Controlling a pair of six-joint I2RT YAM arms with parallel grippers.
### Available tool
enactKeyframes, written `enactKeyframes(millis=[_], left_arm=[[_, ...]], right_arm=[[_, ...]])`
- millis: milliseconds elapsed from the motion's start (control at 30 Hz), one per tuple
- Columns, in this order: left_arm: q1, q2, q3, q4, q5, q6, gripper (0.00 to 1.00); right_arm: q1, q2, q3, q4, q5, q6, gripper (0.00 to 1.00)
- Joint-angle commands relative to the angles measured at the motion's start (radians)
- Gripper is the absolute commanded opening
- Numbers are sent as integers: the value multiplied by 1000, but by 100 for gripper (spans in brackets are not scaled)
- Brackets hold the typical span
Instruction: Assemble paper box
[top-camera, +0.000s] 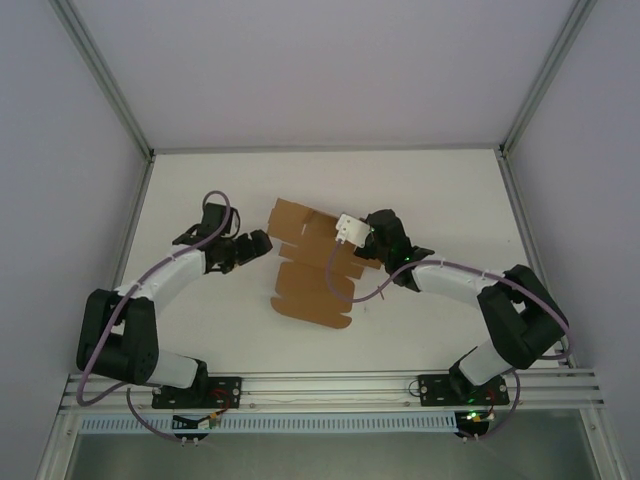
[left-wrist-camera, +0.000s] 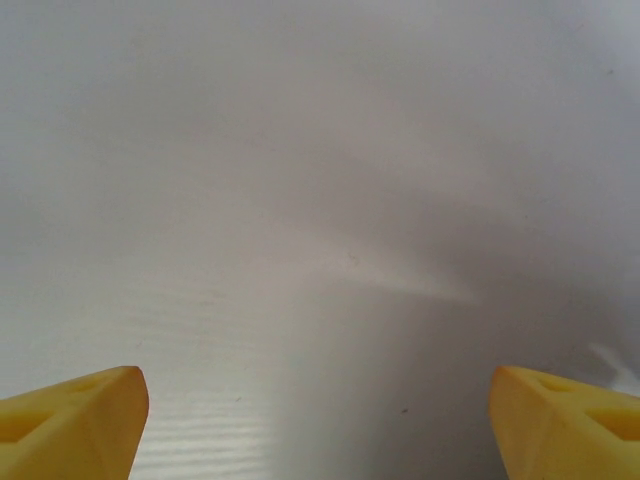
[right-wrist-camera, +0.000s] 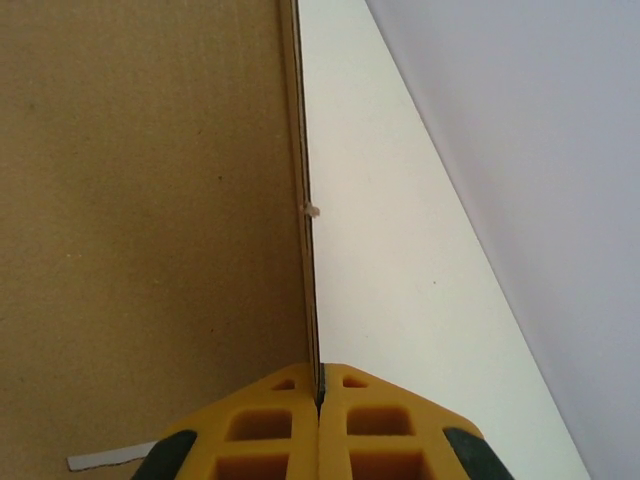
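Room, top view: pale grey walls (top-camera: 320, 70) on three sides, with aluminium posts (top-camera: 105, 75) rising from the far corners.
Surface, top view: white matt table (top-camera: 200, 180). An aluminium rail (top-camera: 330, 385) along the near edge carries both arm bases.
Box, top view: paper box (top-camera: 305, 285), a brown die-cut sheet lying between the two grippers. Its near part is flat on the table and its far part is partly folded up.
Left arm, top view: left gripper (top-camera: 260, 243) is just beside the sheet's far left corner. Contact cannot be told.
Right arm, top view: right gripper (top-camera: 348, 233) is at the sheet's far right part, its fingers hidden by the wrist.
Surface, left wrist view: white table ahead of the fingers, with faint grain lines close to them and a soft grey shadow band further out.
Fingers, left wrist view: yellow left fingertips (left-wrist-camera: 75, 420) sit at the two lower corners, spread wide, with bare table between them.
Surface, right wrist view: a white table strip runs off ahead of the fingers, and the grey wall stands beyond it to one side.
Fingers, right wrist view: yellow right fingertips (right-wrist-camera: 280, 420) are pressed together, clamped on the edge of a cardboard panel.
Box, right wrist view: the panel stands on edge straight ahead of the fingertips, its brown face to one side. A small pale fleck (right-wrist-camera: 311, 210) sits on the edge.
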Motion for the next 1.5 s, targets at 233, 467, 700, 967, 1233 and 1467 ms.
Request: enactKeyframes(millis=[233, 467, 700, 967, 1233, 1467], left_arm=[[-33, -22, -118, 284, 262, 95, 81], [-76, -10, -117, 338, 312, 90, 76], [-94, -3, -128, 461, 413, 30, 76], [-121, 54, -102, 483, 424, 34, 69], [-141, 137, -102, 632, 476, -12, 52], [-153, 182, -91, 657, 480, 11, 31]], right_arm=[[-11, -11, 41, 1, -28, 70, 0], [-11, -15, 56, -23, -37, 96, 0], [-1, -10, 55, -33, -22, 111, 0], [23, -6, 50, 6, -4, 119, 0], [32, -22, 48, 11, -54, 162, 0], [33, -36, 46, 3, -74, 173, 0]])
